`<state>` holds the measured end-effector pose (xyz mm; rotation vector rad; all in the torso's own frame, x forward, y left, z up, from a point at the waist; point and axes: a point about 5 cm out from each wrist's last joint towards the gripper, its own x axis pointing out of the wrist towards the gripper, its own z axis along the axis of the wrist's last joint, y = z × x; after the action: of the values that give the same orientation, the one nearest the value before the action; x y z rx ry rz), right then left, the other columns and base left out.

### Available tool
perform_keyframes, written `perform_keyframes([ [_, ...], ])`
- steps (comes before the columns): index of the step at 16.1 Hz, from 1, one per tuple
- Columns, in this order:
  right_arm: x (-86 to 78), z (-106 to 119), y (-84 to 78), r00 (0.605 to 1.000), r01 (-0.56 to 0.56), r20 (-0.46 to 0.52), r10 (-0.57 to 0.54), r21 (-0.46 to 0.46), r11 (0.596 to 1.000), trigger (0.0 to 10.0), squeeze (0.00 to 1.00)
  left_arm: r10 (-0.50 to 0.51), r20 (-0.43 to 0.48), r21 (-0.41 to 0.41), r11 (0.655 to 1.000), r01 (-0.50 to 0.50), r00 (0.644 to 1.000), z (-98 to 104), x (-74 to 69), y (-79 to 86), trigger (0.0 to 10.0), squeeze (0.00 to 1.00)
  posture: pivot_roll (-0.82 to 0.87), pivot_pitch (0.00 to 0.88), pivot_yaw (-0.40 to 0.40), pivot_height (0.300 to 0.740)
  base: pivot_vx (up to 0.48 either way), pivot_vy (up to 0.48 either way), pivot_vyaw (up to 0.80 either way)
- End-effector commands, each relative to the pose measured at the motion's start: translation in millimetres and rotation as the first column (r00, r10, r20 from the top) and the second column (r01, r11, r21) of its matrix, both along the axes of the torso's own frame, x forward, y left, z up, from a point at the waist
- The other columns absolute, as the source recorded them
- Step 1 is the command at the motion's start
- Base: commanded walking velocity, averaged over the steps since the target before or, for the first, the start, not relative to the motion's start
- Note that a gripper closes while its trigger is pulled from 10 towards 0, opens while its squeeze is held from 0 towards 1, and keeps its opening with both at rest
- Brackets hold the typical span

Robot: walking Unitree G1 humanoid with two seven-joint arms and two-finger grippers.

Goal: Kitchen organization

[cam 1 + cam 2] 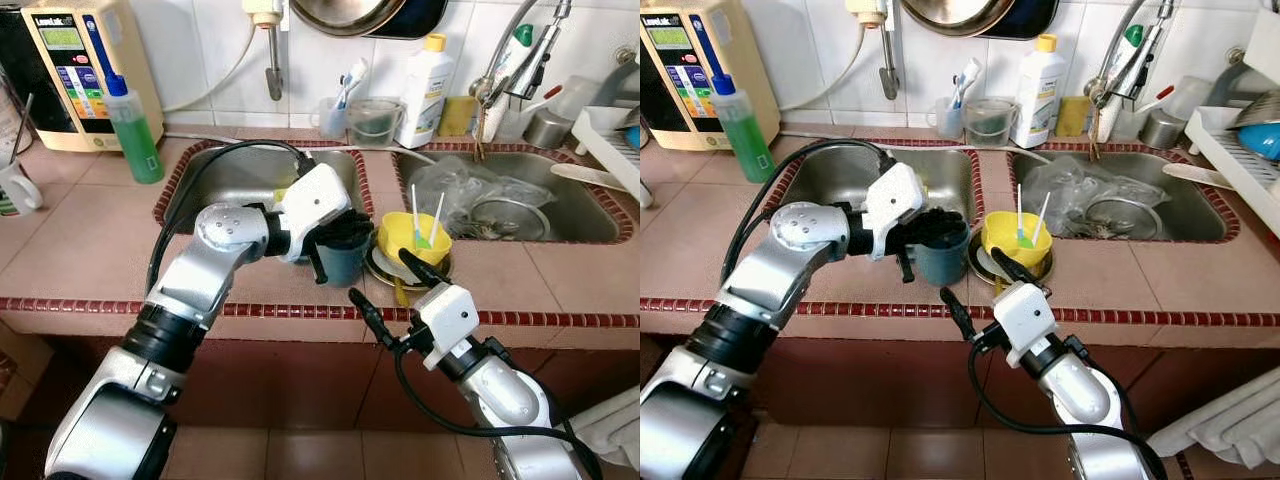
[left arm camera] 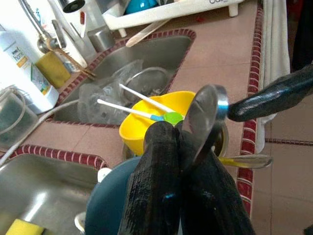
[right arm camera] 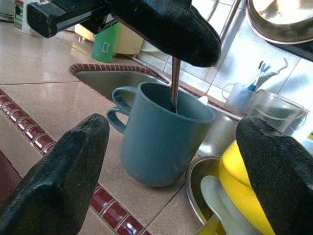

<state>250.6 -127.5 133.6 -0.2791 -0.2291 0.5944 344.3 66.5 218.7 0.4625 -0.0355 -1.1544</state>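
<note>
A blue mug [image 1: 340, 262] stands on the tiled counter in front of the left sink. My left gripper [image 1: 338, 232] hovers right over the mug's mouth, shut on a metal spoon [image 2: 205, 117] whose handle [image 3: 174, 83] reaches down into the mug [image 3: 161, 142]. Just right of the mug, a yellow bowl [image 1: 412, 240] with two white-handled utensils sits on a metal plate. My right gripper [image 1: 378, 275] is at the counter's front edge, open, its fingers spread before the mug and the bowl and holding nothing.
Behind the mug lies the left sink [image 1: 250, 180]; the right sink [image 1: 560, 225] holds a plastic bag and a strainer. A green soap bottle [image 1: 135, 125] and a water appliance [image 1: 80, 70] stand at back left, a dish rack [image 1: 610, 140] at far right.
</note>
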Motion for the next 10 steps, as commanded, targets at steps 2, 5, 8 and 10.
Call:
perform_keyframes([
  [2, -1.2, 0, 0.8, 1.000, 0.005, 0.007, -0.005, 0.001, 1.000, 10.0, 0.00, 0.008, 0.020, 0.006, 1.000, -0.008, 1.000, 9, 4.8, -4.1, 10.0, 0.00, -0.09, 0.000, 0.047, 0.740, 0.000, 0.000, 0.00],
  [5, -1.6, 0, 1.5, 1.000, 0.007, 0.007, -0.007, 0.005, 1.000, 10.0, 0.00, 0.082, 0.050, -0.027, 0.996, -0.081, 0.995, 16, 13.4, -2.3, 10.0, 0.00, -0.09, 0.000, 0.050, 0.740, 0.000, 0.000, 0.00],
  [8, -1.8, -1, 2.2, 1.000, 0.006, 0.005, -0.006, 0.007, 1.000, 10.0, 0.00, 0.105, 0.072, -0.056, 0.993, -0.101, 0.992, 26, 17.4, 4.1, 10.0, 0.00, -0.09, 0.000, 0.047, 0.740, 0.000, 0.000, 0.00],
  [10, -1.2, -1, 3.1, 1.000, 0.002, 0.004, -0.002, 0.007, 1.000, 10.0, 0.00, 0.103, 0.092, -0.053, 0.994, -0.099, 0.990, 34, 19.3, 10.1, 10.0, 0.00, -0.08, 0.000, 0.046, 0.740, 0.000, 0.000, 0.00],
])
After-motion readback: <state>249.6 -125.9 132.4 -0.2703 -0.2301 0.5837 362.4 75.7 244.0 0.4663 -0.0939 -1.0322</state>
